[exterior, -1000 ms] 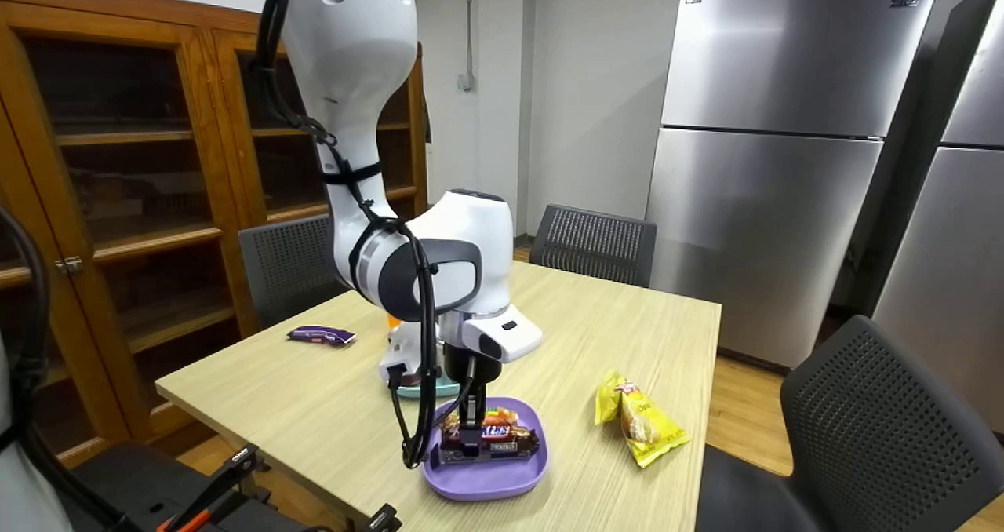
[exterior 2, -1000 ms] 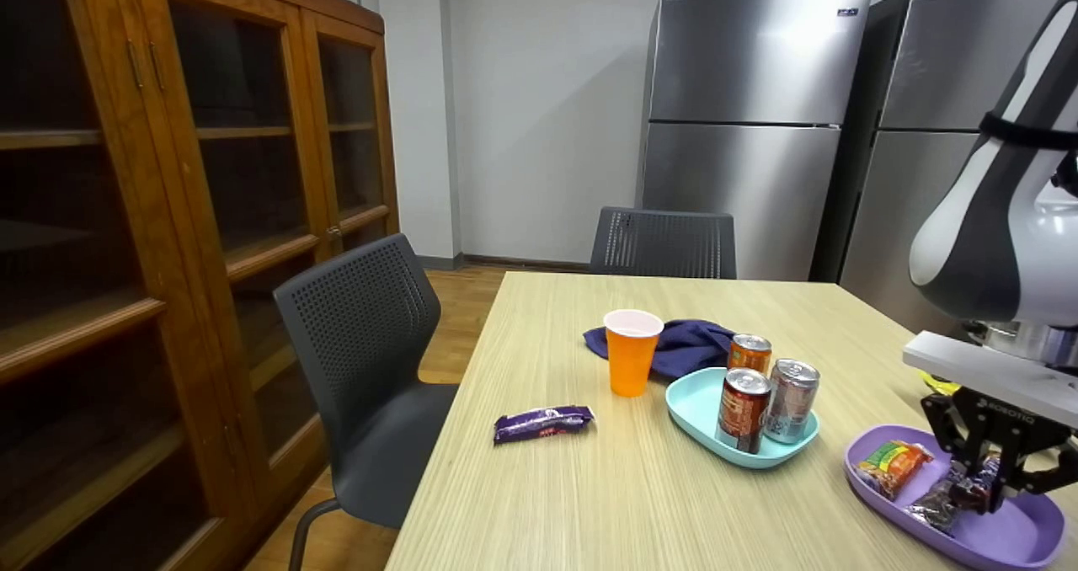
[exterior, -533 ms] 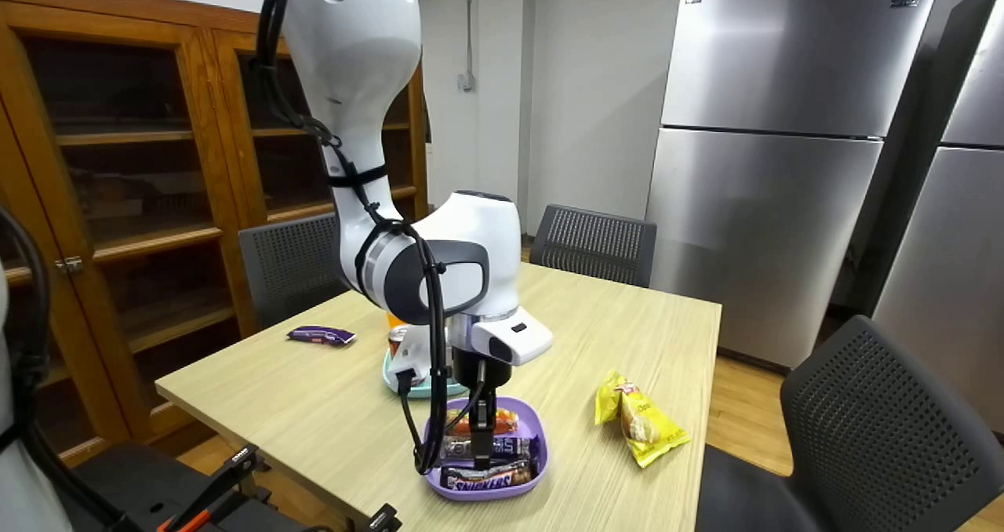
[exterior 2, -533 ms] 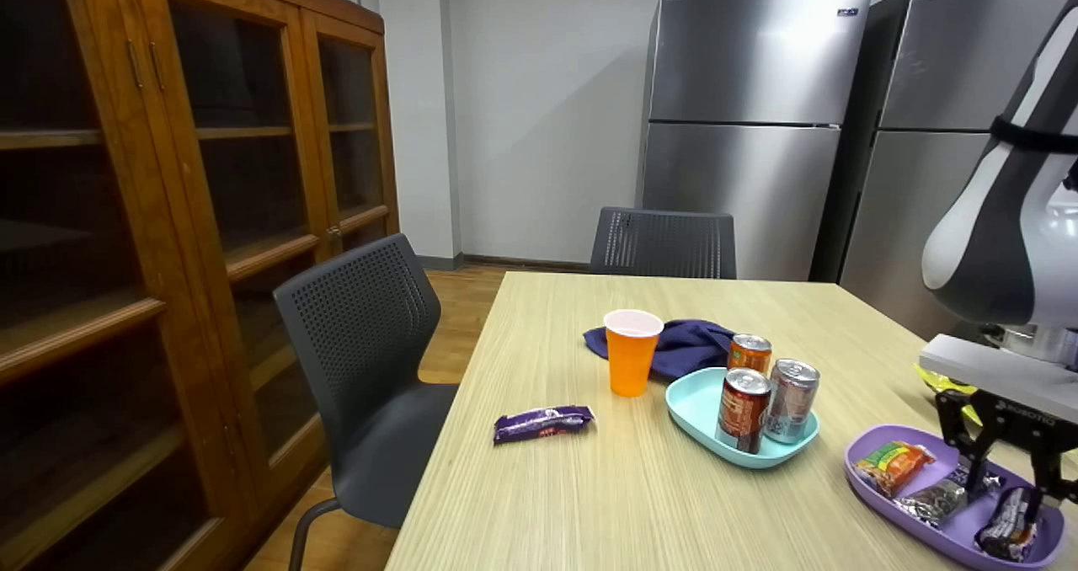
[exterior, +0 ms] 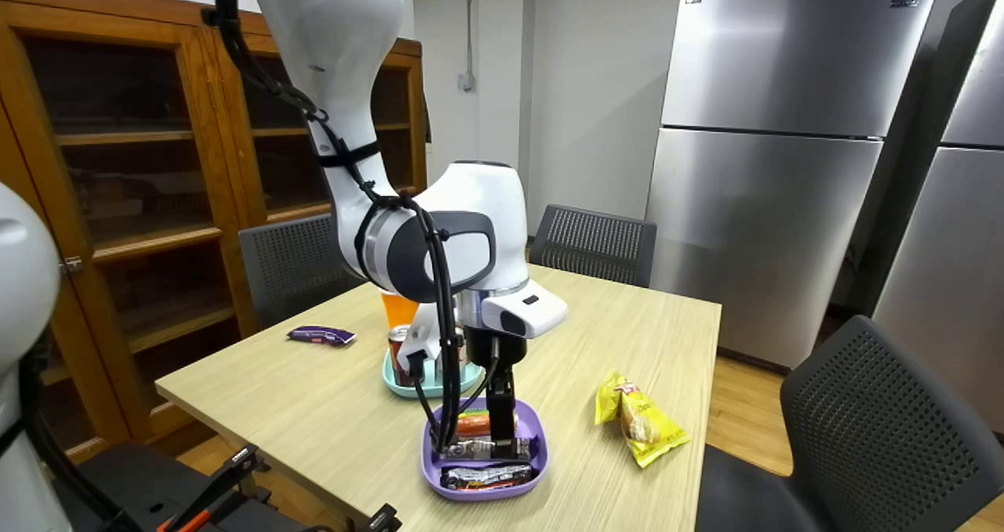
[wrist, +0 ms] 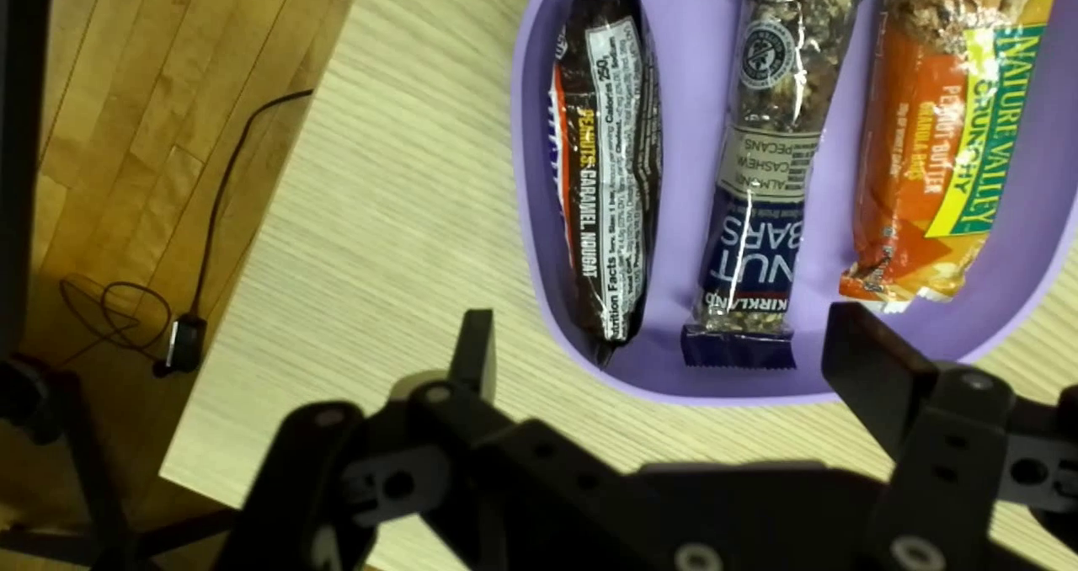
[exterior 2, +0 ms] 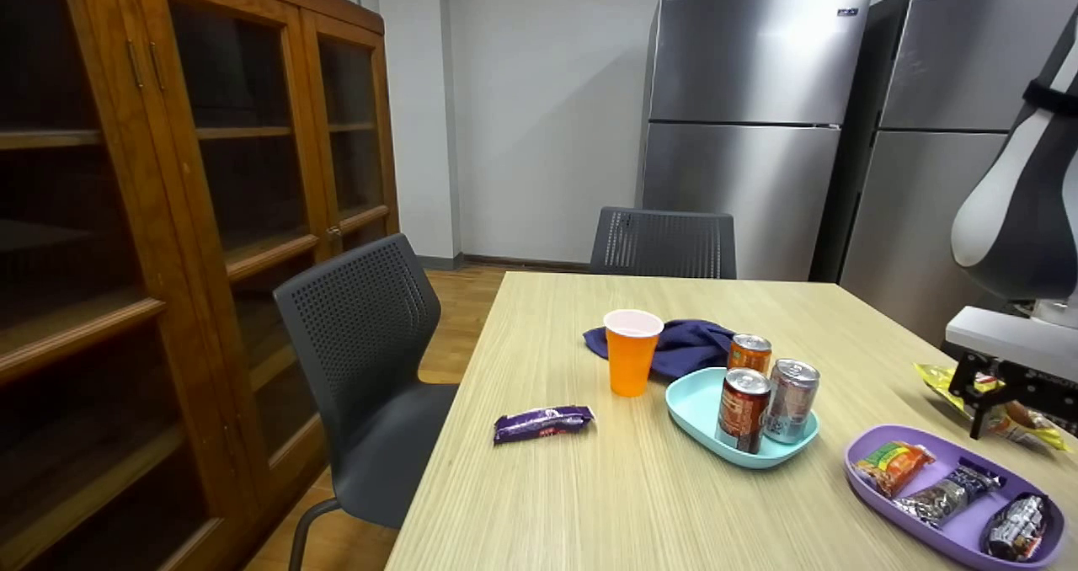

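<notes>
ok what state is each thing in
Gripper: open, holding nothing
Caramel nougat bar: wrapped, nutrition label up
Nut bar: wrapped, name side up
Granola bar: wrapped, name side up
Purple tray: holding those bars
Cans: all three upright
Teal tray: holding cans
Orange cup: upright, contents hidden
Blue cloth: bunched
Purple-wrapped bar: lying on the table
Yellow packet: lying there too
Refrigerators: doors shut
Cabinet: doors shut

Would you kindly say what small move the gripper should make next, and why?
Probably a short lift: the black two-finger gripper hangs open, holding nothing, clear of the long brown-wrapped candy bar in the rounded purple tray, and rising should avoid nudging it.
</notes>
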`<state>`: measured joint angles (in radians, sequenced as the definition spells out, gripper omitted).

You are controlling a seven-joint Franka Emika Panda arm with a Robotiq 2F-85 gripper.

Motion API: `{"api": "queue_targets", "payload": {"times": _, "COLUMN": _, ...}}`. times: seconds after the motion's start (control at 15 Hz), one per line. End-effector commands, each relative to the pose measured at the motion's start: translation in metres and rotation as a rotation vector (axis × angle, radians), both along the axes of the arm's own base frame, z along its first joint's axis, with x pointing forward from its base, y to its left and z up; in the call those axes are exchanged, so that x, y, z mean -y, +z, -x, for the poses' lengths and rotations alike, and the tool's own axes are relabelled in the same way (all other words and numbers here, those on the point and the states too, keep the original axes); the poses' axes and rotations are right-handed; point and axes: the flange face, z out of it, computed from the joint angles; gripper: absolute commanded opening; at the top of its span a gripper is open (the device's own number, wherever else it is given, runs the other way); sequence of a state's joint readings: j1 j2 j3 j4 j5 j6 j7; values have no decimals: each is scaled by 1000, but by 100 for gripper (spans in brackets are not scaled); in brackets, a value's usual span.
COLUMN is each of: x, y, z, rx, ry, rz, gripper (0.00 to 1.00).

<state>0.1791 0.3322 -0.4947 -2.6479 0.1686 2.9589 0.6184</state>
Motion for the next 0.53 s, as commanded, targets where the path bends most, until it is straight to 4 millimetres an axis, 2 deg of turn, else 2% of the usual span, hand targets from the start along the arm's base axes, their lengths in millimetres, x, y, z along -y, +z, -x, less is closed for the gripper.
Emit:
{"api": "queue_targets", "payload": {"times": 0.0, "x": -11, "y": 21, "z": 6, "rx": 27, "ry": 12, "rz": -17, "gripper": 100}}
{"api": "queue_targets", "payload": {"times": 0.33, "x": -25, "y": 36, "z": 5, "rx": 43, "ry": 94, "rz": -40, "gripper": 100}}
{"api": "queue_targets", "payload": {"times": 0.4, "x": -26, "y": 36, "z": 4, "rx": 39, "ry": 93, "rz": -35, "gripper": 100}}
{"api": "queue_targets", "payload": {"times": 0.47, "x": -20, "y": 26, "z": -2, "rx": 42, "ry": 70, "rz": -14, "gripper": 100}}
